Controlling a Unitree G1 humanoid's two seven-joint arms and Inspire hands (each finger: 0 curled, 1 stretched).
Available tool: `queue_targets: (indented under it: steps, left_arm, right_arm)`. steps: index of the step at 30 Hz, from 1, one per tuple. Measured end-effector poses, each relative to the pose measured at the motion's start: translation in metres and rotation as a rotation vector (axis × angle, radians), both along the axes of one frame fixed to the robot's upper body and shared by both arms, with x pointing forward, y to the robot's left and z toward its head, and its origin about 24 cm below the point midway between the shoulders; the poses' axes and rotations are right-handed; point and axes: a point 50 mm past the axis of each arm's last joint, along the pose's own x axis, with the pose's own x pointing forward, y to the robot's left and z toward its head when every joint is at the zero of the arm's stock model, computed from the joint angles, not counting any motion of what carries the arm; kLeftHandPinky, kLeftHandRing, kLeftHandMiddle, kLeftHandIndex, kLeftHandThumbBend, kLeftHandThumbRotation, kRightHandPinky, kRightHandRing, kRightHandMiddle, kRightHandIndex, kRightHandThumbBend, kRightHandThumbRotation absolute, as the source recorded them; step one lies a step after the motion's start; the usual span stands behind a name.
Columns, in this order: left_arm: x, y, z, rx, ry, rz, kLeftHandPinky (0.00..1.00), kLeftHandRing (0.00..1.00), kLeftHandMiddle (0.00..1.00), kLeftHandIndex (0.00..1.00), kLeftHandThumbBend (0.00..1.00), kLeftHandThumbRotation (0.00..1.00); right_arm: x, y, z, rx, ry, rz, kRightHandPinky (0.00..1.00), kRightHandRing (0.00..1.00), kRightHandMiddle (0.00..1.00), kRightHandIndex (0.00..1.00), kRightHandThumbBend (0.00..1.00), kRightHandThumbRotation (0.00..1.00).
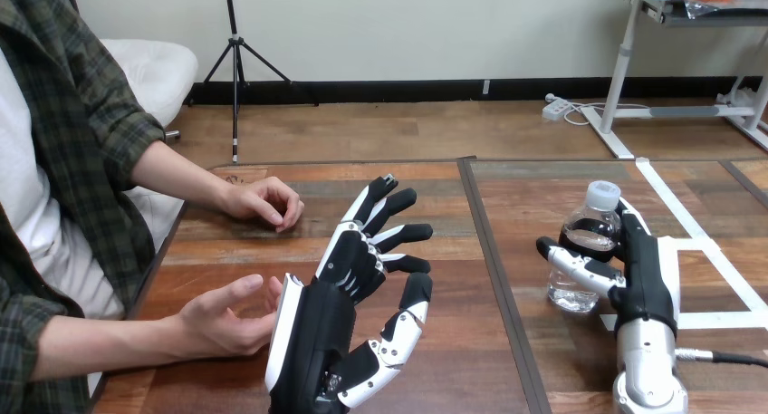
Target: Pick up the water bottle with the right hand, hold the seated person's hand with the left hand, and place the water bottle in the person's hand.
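A clear water bottle (pixel 590 242) with a white cap stands upright on the right half of the table. My right hand (pixel 641 278) is against its right side, the thumb (pixel 572 264) wrapped across its front and the fingers reaching up behind it. My left hand (pixel 340 319) hovers left of centre, open, with its fingers spread and pointing away from me. The person's nearer hand (pixel 225 319) lies half open at the table's left edge, its fingertips right beside the white back of my left hand; I cannot tell whether they touch. My fingers are not round it.
The person's farther hand (pixel 264 201) rests loosely curled on the table (pixel 453 360), farther back at the left. A dark seam (pixel 494 260) splits the tabletop down the middle. White tape lines (pixel 697 251) mark the surface around and behind the bottle.
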Motion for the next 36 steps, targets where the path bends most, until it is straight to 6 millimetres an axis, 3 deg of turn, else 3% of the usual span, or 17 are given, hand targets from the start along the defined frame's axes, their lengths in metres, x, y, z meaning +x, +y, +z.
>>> queue_targets:
  steps: [21, 36]
  left_arm:
    - [0.000, 0.001, 0.004, -0.003, -0.017, 0.008, 0.62, 0.75, 0.85, 0.90, 0.30, 0.00]
    - [0.000, 0.001, 0.003, 0.002, -0.014, 0.013, 0.62, 0.76, 0.86, 0.90, 0.29, 0.00]
  right_arm:
    - [0.010, 0.003, 0.003, 0.028, 0.034, 0.003, 0.89, 0.89, 0.88, 0.86, 0.78, 0.00]
    - [0.011, 0.005, 0.001, 0.086, 0.043, -0.017, 0.79, 0.79, 0.81, 0.80, 0.80, 0.00]
